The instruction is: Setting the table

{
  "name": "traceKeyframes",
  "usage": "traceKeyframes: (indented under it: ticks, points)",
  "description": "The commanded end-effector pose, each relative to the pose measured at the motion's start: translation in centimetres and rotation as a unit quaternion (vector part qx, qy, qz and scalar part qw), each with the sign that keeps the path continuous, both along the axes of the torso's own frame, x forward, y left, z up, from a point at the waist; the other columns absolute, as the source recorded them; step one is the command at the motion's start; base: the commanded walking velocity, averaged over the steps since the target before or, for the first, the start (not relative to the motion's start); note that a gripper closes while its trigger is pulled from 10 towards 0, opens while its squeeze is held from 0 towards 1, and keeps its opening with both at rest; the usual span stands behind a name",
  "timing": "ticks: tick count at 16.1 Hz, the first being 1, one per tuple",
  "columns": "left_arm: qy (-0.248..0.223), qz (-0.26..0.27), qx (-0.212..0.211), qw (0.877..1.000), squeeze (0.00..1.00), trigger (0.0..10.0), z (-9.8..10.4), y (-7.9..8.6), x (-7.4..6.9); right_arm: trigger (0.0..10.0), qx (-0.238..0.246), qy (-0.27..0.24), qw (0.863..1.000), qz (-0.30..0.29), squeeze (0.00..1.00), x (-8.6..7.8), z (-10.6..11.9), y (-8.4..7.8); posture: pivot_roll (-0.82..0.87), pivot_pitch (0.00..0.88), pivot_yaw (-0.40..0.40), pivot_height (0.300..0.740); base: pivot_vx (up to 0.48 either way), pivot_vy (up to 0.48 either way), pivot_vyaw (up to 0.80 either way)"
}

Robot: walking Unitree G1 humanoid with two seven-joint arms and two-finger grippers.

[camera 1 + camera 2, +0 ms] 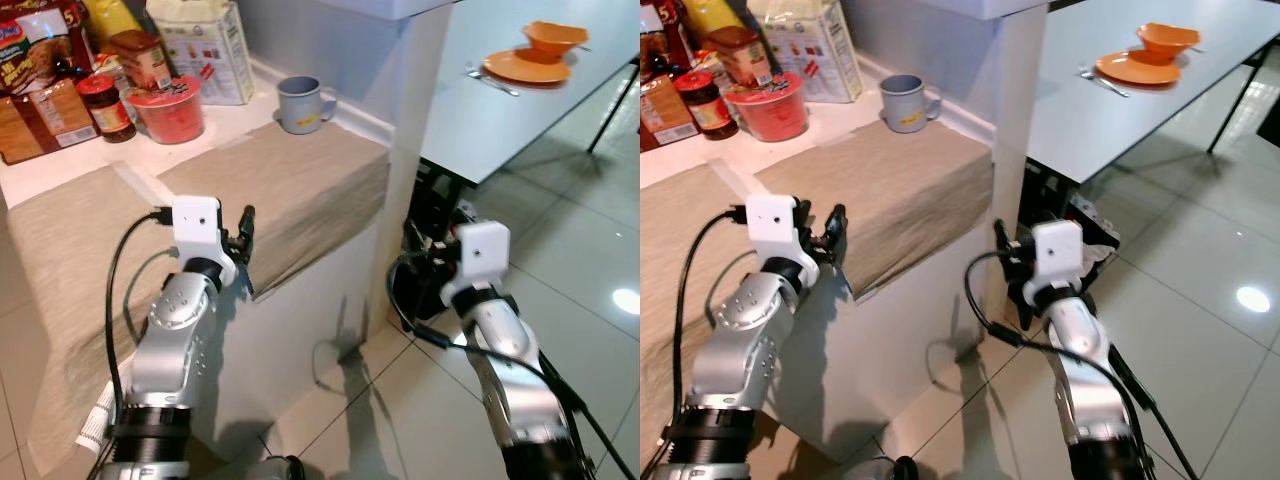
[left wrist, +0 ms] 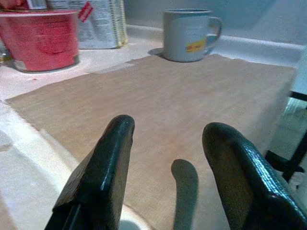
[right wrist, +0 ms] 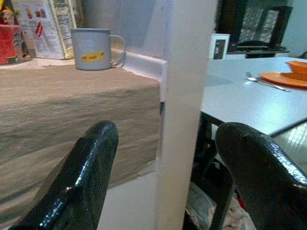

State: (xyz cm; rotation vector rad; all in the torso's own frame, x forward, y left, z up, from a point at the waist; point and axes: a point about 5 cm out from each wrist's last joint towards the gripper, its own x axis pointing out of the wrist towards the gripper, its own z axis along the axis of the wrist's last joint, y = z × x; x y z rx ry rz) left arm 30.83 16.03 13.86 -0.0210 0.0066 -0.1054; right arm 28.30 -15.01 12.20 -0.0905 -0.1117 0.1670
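Robot is standing at the corner of a low counter (image 1: 60,180) that is draped with a beige cloth (image 1: 290,190). Left gripper (image 1: 243,250) is hovering over the cloth's near edge, fingers (image 2: 103,167) spread apart, nothing between them, pointing toward a grey mug (image 1: 302,104). Mug is sitting upright at the back of the counter, right at the cloth's far edge, handle pointing toward the white pillar (image 1: 405,150); yellow label is showing on its side in the left wrist view. Left of the mug: a red tub (image 1: 168,108), a white printed bag (image 1: 200,50) behind it, a dark jar with a red lid (image 1: 103,106), plus more food packs at the counter's far left. Right gripper (image 1: 1008,250) is hanging lower, off the counter, in front of the pillar and over the tiled floor (image 1: 580,260); its fingers (image 3: 81,177) are also standing apart and empty. Beyond the pillar a white dining table (image 1: 500,110) is carrying an orange plate (image 1: 526,68) with an orange bowl (image 1: 553,37) sitting at its far side, and cutlery (image 1: 492,80) lying just left of the plate, looks like a fork, hard to tell more. Mug and the table setting are well apart, pillar between them. Black cables are trailing from both wrists.
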Motion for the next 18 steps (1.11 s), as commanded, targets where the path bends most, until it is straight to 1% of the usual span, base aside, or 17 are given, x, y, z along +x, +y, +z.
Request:
traceKeyframes:
  ticks: [1,3,5,6,7,8,9,10,12,13,14,15,16,17,18]
  points:
    - [-0.017,0.002,-0.010,1.000,0.00,10.0,0.8,-0.2,0.0,10.0,0.006,-0.020,1.000,-0.002,0.00,-0.6,0.6,0.2,-0.15,0.000,0.120,0.740,0.000,0.000,0.00]
    - [-0.023,-0.003,-0.011,1.000,0.00,10.0,1.1,-0.6,0.1,10.0,-0.004,-0.026,1.000,-0.002,0.00,-0.8,0.8,0.3,-0.16,0.000,0.118,0.740,0.000,0.000,0.00]
    - [-0.023,-0.002,-0.009,1.000,0.00,10.0,0.9,-0.7,-0.1,10.0,-0.005,-0.025,1.000,-0.006,0.00,-0.8,0.7,0.1,-0.16,0.000,0.119,0.740,0.000,0.000,0.00]
    - [-0.012,-0.001,-0.009,1.000,0.00,10.0,0.2,-0.2,-1.0,10.0,-0.003,-0.019,1.000,-0.014,0.00,-1.4,0.3,-0.5,-0.16,0.000,0.122,0.740,0.000,0.000,0.00]
    - [0.005,-0.007,0.005,1.000,0.00,10.0,-1.0,0.6,-2.5,10.0,-0.002,0.003,1.000,-0.023,0.00,-2.6,-0.9,-1.4,-0.16,0.000,0.125,0.740,0.000,0.000,0.00]
    - [0.020,-0.011,0.014,1.000,0.00,10.0,-2.0,1.3,-3.8,10.0,-0.012,0.021,1.000,-0.020,0.00,-3.7,-1.9,-2.0,-0.16,0.000,0.128,0.740,0.000,0.000,0.00]
    - [0.032,-0.018,0.013,0.999,0.00,10.0,-2.8,2.0,-5.1,10.0,-0.022,0.028,0.999,-0.016,0.00,-4.6,-2.5,-2.5,-0.16,0.000,0.127,0.740,0.000,0.000,0.00]
    - [0.036,-0.016,-0.001,0.999,0.00,10.0,-3.0,2.4,-5.7,10.0,-0.020,0.029,0.999,-0.019,0.00,-4.8,-2.5,-2.8,-0.16,0.000,0.128,0.740,0.000,0.000,0.00]
    - [0.028,-0.014,0.007,0.999,0.00,10.0,-2.6,2.0,-5.6,10.0,-0.026,0.027,0.999,-0.019,0.00,-4.8,-2.5,-2.9,-0.16,0.000,0.127,0.740,0.000,0.000,0.00]
    - [0.016,-0.012,0.006,1.000,0.00,10.0,-2.2,1.7,-5.4,10.0,-0.028,0.015,0.999,-0.013,0.00,-4.7,-2.3,-2.8,-0.16,0.000,0.125,0.740,0.000,0.000,0.00]
    - [-0.006,0.012,0.017,1.000,0.00,10.0,-2.0,2.0,-5.6,10.0,-0.026,-0.006,0.999,-0.018,0.00,-4.8,-2.0,-2.8,-0.16,0.000,0.121,0.740,0.000,0.000,0.00]
    - [-0.044,0.021,0.059,0.997,0.00,10.0,-2.2,2.4,-6.3,10.0,-0.030,-0.030,0.999,-0.022,0.00,-5.0,-1.9,-2.9,-0.16,0.000,0.116,0.740,0.000,0.000,0.00]
    - [-0.058,0.022,0.079,0.995,0.00,10.0,-2.2,2.5,-6.7,10.0,-0.032,-0.038,0.999,-0.023,0.00,-5.1,-1.8,-3.0,-0.16,0.000,0.114,0.740,0.000,0.000,0.00]
    - [-0.058,0.048,0.128,0.989,0.00,10.0,-4.0,3.3,-6.9,10.0,-0.036,-0.032,0.998,-0.038,0.00,-5.3,-2.9,-3.6,-0.15,0.000,0.110,0.740,0.000,0.000,0.00]
    - [-0.034,0.063,0.154,0.985,0.00,10.0,-5.9,3.8,-7.1,10.0,-0.043,-0.017,0.998,-0.052,0.00,-5.3,-4.1,-4.1,-0.16,0.000,0.104,0.740,0.000,0.000,0.00]
